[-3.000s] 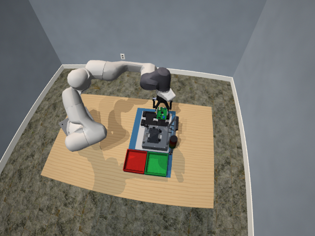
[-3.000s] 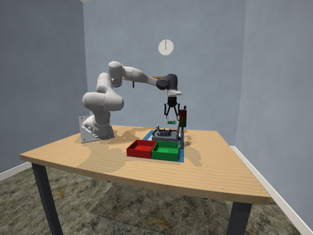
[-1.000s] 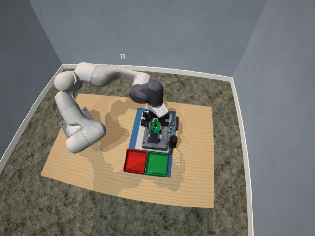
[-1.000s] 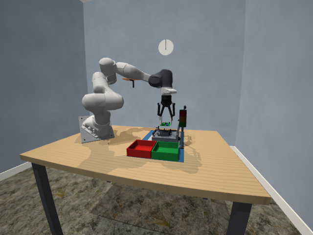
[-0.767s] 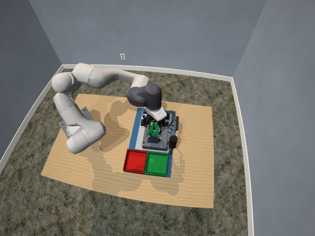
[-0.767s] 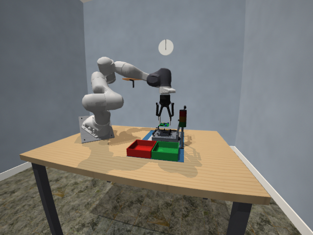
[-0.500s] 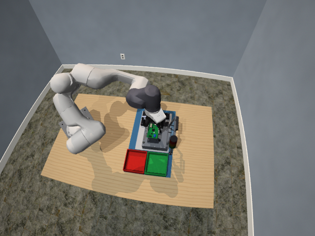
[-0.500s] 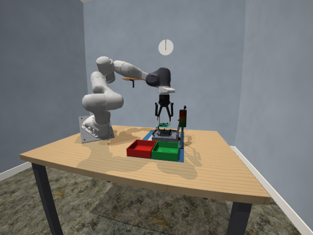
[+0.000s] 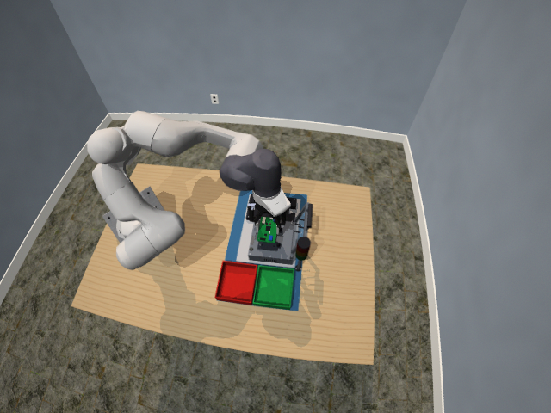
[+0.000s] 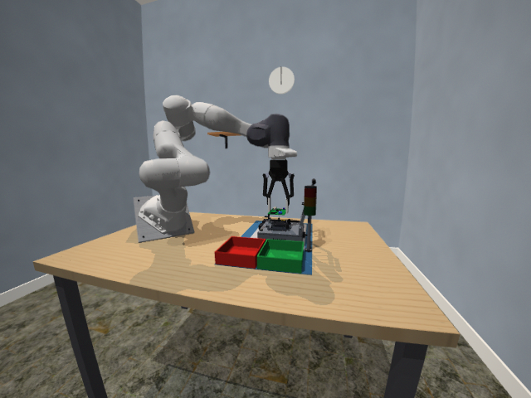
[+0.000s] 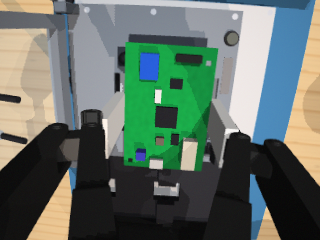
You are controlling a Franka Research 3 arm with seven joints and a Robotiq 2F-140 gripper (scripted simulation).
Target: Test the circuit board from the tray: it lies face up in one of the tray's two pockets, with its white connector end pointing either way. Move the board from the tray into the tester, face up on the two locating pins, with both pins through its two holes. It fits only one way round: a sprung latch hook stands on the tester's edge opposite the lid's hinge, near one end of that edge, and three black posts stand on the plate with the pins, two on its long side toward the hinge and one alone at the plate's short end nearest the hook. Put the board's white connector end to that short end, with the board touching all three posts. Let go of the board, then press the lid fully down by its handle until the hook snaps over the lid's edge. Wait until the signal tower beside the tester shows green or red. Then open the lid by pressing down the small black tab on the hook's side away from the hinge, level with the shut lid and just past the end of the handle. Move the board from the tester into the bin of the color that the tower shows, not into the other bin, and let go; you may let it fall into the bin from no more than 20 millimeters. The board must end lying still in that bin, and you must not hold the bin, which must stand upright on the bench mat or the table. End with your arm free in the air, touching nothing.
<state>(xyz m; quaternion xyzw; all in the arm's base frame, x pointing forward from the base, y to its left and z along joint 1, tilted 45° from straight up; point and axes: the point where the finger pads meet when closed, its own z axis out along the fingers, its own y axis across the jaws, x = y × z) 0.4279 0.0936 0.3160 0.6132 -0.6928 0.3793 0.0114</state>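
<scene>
1. The arm reaches from its base plate (image 10: 143,233) out over the tester (image 10: 279,232), wrist pointing straight down.
2. The hand (image 10: 278,208) is clenched on the circuit board (image 11: 167,105), its fingers pressing the two long edges; the board sits level and face up between them.
3. The board hangs in the air just above the tester, not touching it. In the top view it lies over the tester's grey plate (image 9: 253,240).
4. In the wrist view the board's white connector (image 11: 189,155) is at the end nearest the hand's palm; the blue square part (image 11: 149,66) is at the far end.
5. The tester stands on a blue mat (image 9: 232,231) on the tabletop (image 10: 377,278).
6. The signal tower (image 10: 309,199) stands just beside the tester; no lit color is plain to see.
7. The red bin (image 9: 220,280) and green bin (image 9: 291,284) stand side by side, touching, on the mat's near end, with nothing in either.
</scene>
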